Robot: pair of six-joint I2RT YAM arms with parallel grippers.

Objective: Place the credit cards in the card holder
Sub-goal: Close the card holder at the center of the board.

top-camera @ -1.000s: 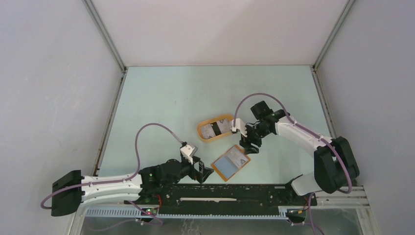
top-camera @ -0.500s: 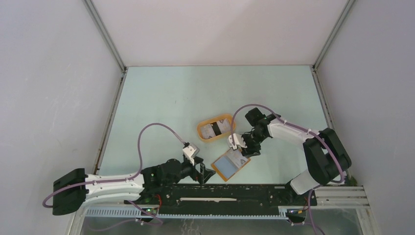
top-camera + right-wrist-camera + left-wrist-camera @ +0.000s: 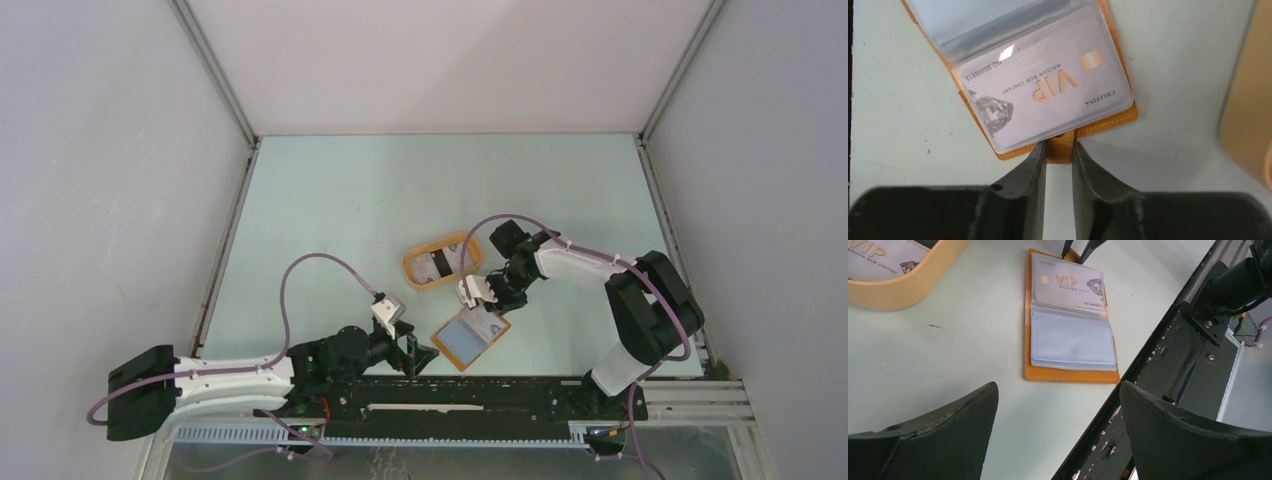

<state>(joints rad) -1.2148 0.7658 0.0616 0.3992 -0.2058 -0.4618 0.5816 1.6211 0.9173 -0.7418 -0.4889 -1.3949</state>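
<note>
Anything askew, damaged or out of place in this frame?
Nothing stands out. The card holder lies open and flat with a VIP card seated squarely in its sleeve; another card sits in the orange tray. The right gripper pinches the holder's tab.

Pale green table; white walls

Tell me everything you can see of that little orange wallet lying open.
The card holder is a flat orange-brown, leather-looking wallet with stitched edges, lying open on the table near its front edge. Clear plastic sleeves fill it; one holds a pale VIP card. The right gripper pinches its closing tab.
</note>
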